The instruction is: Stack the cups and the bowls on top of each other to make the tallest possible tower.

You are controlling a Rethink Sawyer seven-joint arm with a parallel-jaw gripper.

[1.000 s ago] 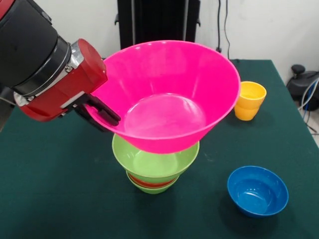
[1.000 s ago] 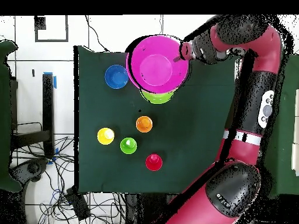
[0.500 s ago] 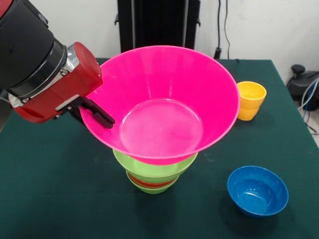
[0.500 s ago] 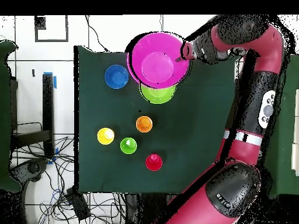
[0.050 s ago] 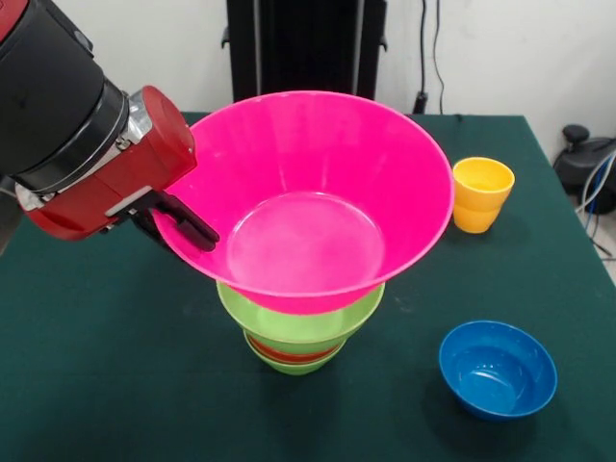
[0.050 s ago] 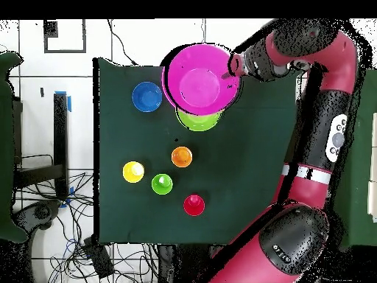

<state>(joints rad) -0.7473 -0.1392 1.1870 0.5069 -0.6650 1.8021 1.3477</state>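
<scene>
- The claw (image 5: 188, 223) is clamped on the rim of the pink bowl (image 5: 318, 183), one black finger lying inside the wall and the other behind it.
- Compared with a second ago, the pink bowl has come down and levelled out. It was tilted and lifted clear of the pile; now its base sits in or just above the large green bowl (image 5: 300, 327), though I cannot tell if its full weight rests there.
- Over the last half second the change is slight, a small settling toward the pile's centre.
- The tower (image 5: 296, 348) stands mid-counter: small green bowl at the bottom, a red-orange one in it, then the large green one, with the pink bowl on top.
- From above, the pink bowl (image 6: 200, 77) sits off-centre, and a green crescent (image 6: 197, 121) shows on one side.
- The blue bowl (image 5: 498, 369) stands apart on the counter (image 5: 96, 385), as do the orange cup (image 5: 482, 194) and the yellow (image 6: 133, 172), green (image 6: 162, 183) and red (image 6: 194, 205) cups.
- To my eye, placement is nearly done; letting go is the likely next step, and the wide bowl may rock.
</scene>
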